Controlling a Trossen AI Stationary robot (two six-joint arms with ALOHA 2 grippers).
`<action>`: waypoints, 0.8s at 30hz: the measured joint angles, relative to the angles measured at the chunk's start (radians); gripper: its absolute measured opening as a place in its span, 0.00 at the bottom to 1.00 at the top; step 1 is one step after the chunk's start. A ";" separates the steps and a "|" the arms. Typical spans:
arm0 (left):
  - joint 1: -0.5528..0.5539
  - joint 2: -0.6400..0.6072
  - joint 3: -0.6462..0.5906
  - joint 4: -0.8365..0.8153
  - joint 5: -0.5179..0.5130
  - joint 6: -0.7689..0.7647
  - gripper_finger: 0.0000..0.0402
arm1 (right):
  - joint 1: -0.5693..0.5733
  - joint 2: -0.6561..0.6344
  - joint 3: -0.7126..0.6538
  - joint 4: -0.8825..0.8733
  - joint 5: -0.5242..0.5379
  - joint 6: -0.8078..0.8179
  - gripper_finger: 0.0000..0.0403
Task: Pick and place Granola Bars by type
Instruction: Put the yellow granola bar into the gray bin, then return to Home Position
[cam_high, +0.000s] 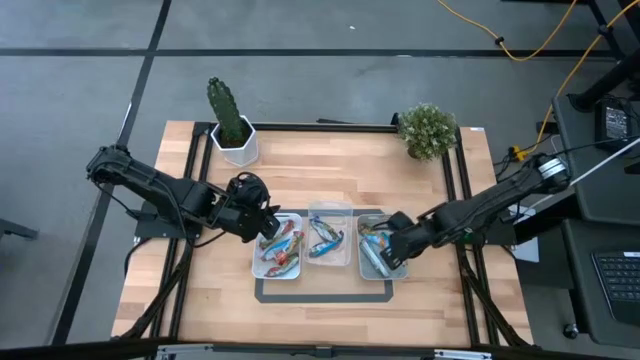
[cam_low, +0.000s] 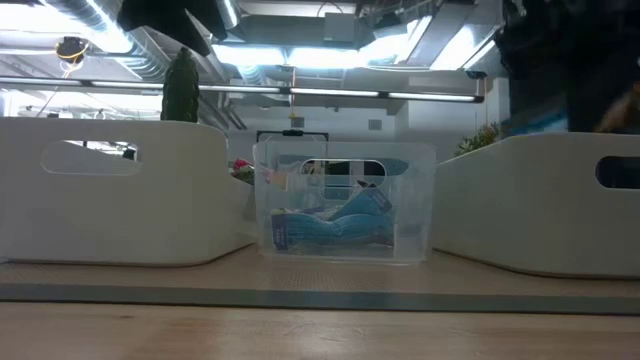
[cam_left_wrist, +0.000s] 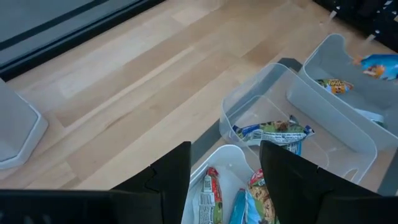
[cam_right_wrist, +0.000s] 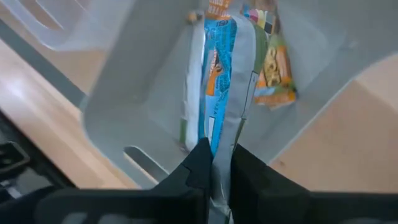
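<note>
Sorting looks mostly done: no bars lie loose on the table (cam_high: 330, 320), all sit in three bins. Left bin (cam_high: 257, 262) holds red-wrapped bars (cam_left_wrist: 211, 186), clear middle bin (cam_high: 330, 211) blue ones (cam_low: 335, 228), right bin (cam_high: 372, 272) a mix with a blue-white bar (cam_right_wrist: 217, 74) and a greenish one (cam_right_wrist: 273, 71).

Right gripper (cam_right_wrist: 222, 165) is over the right bin, fingers pinched narrow on a blue-white bar; it seems to be either dropping or pulling it. Left gripper (cam_left_wrist: 225, 165) hovers at the left bin's edge, fingers part open, empty.

Wrapper print is visible but none is readable.
</note>
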 joint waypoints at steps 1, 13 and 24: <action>0.000 0.000 0.000 0.000 0.000 0.000 0.45 | 0.004 0.018 0.000 0.002 -0.007 0.001 0.10; 0.000 0.000 0.000 0.001 0.033 0.000 0.45 | 0.006 0.067 0.000 0.075 0.006 0.036 0.25; -0.068 -0.077 0.000 -0.001 -0.029 0.034 0.45 | 0.020 -0.055 0.000 0.080 0.155 0.054 0.50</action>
